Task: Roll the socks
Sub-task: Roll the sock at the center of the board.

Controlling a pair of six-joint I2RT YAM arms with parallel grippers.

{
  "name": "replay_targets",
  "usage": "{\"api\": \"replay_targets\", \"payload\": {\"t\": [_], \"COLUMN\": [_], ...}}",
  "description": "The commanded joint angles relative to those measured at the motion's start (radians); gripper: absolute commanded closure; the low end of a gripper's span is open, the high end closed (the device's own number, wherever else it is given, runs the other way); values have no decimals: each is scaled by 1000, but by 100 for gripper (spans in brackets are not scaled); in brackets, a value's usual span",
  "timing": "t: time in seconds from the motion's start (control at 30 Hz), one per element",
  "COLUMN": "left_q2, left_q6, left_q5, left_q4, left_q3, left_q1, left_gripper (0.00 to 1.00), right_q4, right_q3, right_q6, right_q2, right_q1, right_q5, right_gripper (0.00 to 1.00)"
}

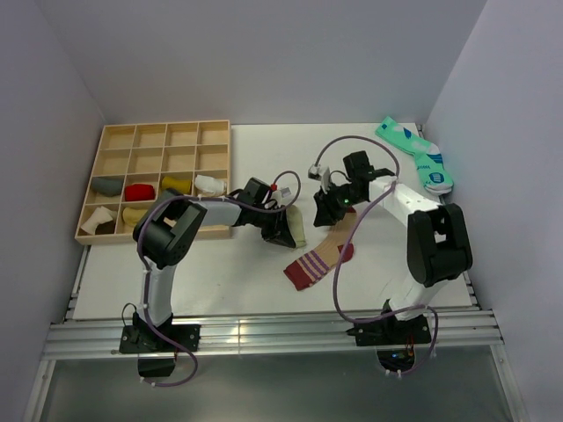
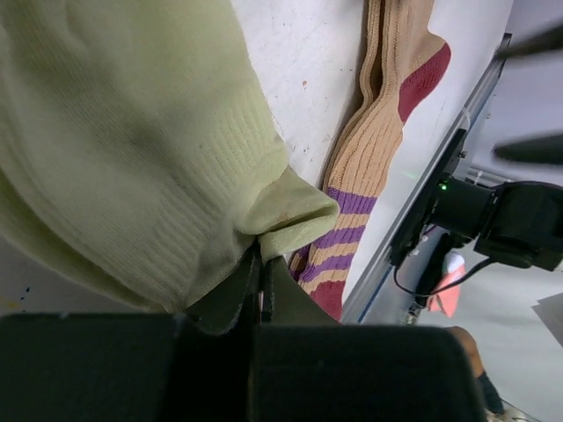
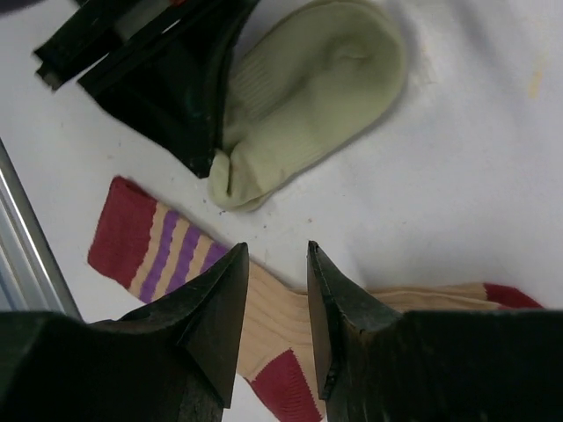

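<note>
The pale olive-green sock point(image 1: 298, 225) lies on the white table near the middle. My left gripper point(image 1: 281, 229) is shut on its cuff edge; in the left wrist view the sock point(image 2: 132, 158) fills the left part of the frame and its cuff is pinched between the closed jaws of my left gripper point(image 2: 262, 268). The tan sock point(image 1: 318, 258) with maroon toe, heel and striped cuff lies just right of it, also in the left wrist view point(image 2: 369, 149). My right gripper point(image 1: 334, 207) is open and hovers over the tan sock point(image 3: 274, 312), jaws of the gripper point(image 3: 277, 255) apart with nothing between them. The olive sock point(image 3: 308, 83) lies beyond.
A wooden compartment tray point(image 1: 154, 132) with several rolled socks stands at the back left. A teal and white pair of socks point(image 1: 418, 156) lies at the back right. An aluminium rail point(image 1: 264, 330) runs along the table's near edge. Walls close both sides.
</note>
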Motion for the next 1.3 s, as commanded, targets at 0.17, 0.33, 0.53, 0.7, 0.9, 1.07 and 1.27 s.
{"api": "replay_targets", "payload": {"t": [0.17,0.33,0.53,0.7,0.9,1.07,1.27], "left_q2": [49,46,44,36,30,36,36], "left_q6": [-16,-21,-25,-22,-24,-19,-18], "left_q5": [27,30,32,44,49,53,58], "left_q4": [-102,-107,-104,-99,-101,-115,-118], "left_q3": [35,35,29,23,26,40,51], "left_q1": [18,18,18,18,19,19,19], "left_gripper": [100,100,100,100,100,100,100], "right_q4": [61,156,255,261,308,299,328], "right_q3": [-140,-202,-230,-223,-248,-253,-288], "right_q6": [-229,-216,-191,-188,-212,-240,-265], "right_q2": [-130,-155,-172,-175,-158,-141,-141], "right_q1": [93,189,266,295,346,361,404], "right_q5": [8,73,175,216,293,314,368], "right_gripper": [59,54,51,51,52,52,53]}}
